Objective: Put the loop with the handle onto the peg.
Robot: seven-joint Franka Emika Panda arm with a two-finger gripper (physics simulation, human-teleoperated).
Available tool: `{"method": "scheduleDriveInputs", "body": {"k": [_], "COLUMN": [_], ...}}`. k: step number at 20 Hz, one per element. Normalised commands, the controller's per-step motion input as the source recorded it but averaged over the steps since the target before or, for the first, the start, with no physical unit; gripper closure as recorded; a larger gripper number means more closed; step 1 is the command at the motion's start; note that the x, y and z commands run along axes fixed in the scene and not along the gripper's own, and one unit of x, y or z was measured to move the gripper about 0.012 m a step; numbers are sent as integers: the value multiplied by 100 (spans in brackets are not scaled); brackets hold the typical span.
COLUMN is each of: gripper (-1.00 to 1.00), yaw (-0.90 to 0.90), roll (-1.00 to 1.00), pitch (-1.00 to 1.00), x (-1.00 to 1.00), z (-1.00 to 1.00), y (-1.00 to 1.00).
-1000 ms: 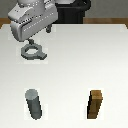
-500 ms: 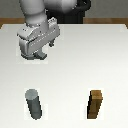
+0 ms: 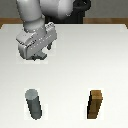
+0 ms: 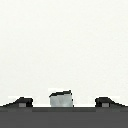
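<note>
Exterior view first: the big white Panda arm (image 3: 37,15) comes down from the far edge of the plain white table (image 3: 70,75) and its pale grey gripper (image 3: 41,56) sits low over the tabletop, toward the exterior view's left. The hand body covers almost everything under it, so the flat grey metal loop with the handle doesn't really show here; only a dark bit peeks out under the hand, and I can't tell what it is. Can't tell from this angle if the claw is clenched or released either, the fingers are mostly hidden.

On the near side of the table, the short upright grey round peg (image 3: 34,103) stands by itself on the exterior view's left, well apart from the gripper. Over on the exterior view's right is a brown square wooden block (image 3: 95,105), also upright, roughly level with the peg and well apart from it.

Wrist view: mostly blank white table. Two dark fingertips (image 4: 21,102) show, spread apart, and between them sits a small shiny grey chunk, which looks like part of the loop with the handle (image 4: 61,99). There's a visible gap on each side, so the pads aren't touching it, and the claw reads as released, straddling that piece.
</note>
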Motion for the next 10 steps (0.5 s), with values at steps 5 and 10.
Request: {"method": "scheduleDriveInputs", "body": {"k": [5,10], "gripper": [-100,100], "yaw": [0,0], "roll": [0,0], "pitch": [0,0], "x": [-20,0], "z": [-20,-60], "y": [0,0]}}
